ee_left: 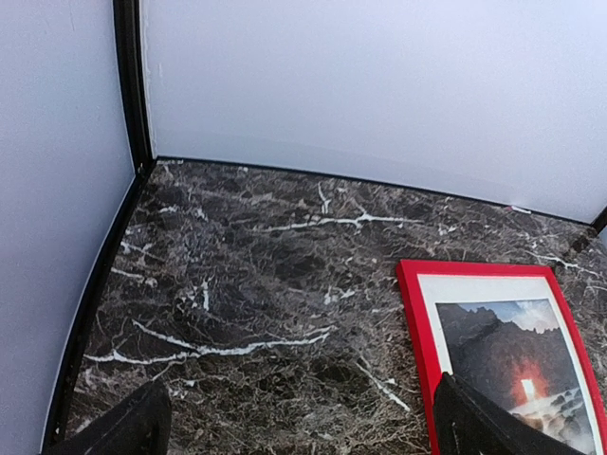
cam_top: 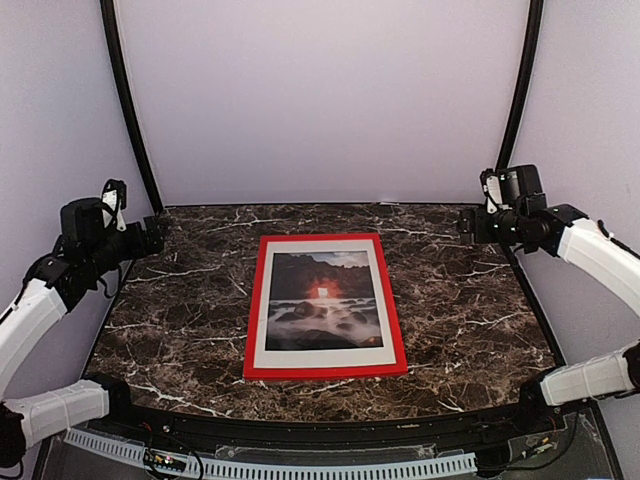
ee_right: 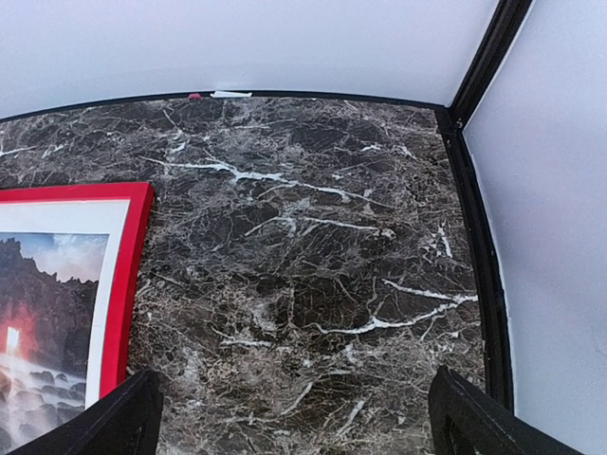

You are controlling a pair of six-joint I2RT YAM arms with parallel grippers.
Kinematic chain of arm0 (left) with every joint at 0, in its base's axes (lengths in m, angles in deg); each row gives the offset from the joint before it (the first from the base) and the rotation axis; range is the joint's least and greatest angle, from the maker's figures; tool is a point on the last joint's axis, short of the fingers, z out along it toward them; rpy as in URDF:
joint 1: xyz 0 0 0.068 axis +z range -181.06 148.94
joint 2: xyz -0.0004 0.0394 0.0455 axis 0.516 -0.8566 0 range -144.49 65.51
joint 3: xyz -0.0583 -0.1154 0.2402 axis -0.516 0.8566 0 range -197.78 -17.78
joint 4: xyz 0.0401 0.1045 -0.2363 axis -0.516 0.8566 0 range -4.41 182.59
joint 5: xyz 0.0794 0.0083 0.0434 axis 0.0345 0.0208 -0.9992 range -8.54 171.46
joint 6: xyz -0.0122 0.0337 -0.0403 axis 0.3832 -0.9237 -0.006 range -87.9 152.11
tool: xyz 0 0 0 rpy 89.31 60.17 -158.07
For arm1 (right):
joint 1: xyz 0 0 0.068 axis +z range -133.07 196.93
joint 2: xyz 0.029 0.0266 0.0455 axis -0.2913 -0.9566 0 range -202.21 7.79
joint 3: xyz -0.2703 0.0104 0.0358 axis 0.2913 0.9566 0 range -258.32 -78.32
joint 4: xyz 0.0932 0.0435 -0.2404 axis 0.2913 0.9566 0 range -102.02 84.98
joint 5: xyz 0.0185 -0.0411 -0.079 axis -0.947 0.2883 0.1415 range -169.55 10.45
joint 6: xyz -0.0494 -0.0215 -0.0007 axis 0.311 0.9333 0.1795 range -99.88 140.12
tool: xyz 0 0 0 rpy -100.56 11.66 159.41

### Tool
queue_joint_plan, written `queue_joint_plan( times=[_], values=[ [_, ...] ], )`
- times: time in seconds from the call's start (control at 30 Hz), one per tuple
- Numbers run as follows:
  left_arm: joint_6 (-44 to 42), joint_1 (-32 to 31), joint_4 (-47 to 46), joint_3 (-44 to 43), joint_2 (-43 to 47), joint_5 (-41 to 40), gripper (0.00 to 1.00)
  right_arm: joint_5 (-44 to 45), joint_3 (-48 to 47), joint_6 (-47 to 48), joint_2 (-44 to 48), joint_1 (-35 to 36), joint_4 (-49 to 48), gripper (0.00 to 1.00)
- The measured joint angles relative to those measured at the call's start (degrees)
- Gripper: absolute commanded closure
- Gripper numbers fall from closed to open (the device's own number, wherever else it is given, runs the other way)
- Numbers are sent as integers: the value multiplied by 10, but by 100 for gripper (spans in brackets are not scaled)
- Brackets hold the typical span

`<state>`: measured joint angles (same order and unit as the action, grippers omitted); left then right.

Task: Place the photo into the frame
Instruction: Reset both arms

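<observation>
The red frame lies flat, front up, in the middle of the marble table. The photo, dark rocks and water with an orange glow, shows inside it within a white mat border. The frame's corner also shows in the left wrist view and the right wrist view, with the photo in each. My left gripper is raised at the far left, open and empty. My right gripper is raised at the far right, open and empty. Both are well away from the frame.
The dark marble table is enclosed by pale walls with black corner posts. A black rim runs along the table's near edge.
</observation>
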<state>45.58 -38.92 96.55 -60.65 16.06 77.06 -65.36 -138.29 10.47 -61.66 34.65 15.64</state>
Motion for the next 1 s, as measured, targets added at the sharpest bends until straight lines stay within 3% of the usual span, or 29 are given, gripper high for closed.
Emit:
queue_joint_plan(
  times=[0.27,1.0],
  values=[
    [-34,0,-1,23,119,41,1,0,24,2,64,0,-11,1],
    [-54,-1,29,30,130,54,1,-31,78,10,131,0,-19,1]
  ],
)
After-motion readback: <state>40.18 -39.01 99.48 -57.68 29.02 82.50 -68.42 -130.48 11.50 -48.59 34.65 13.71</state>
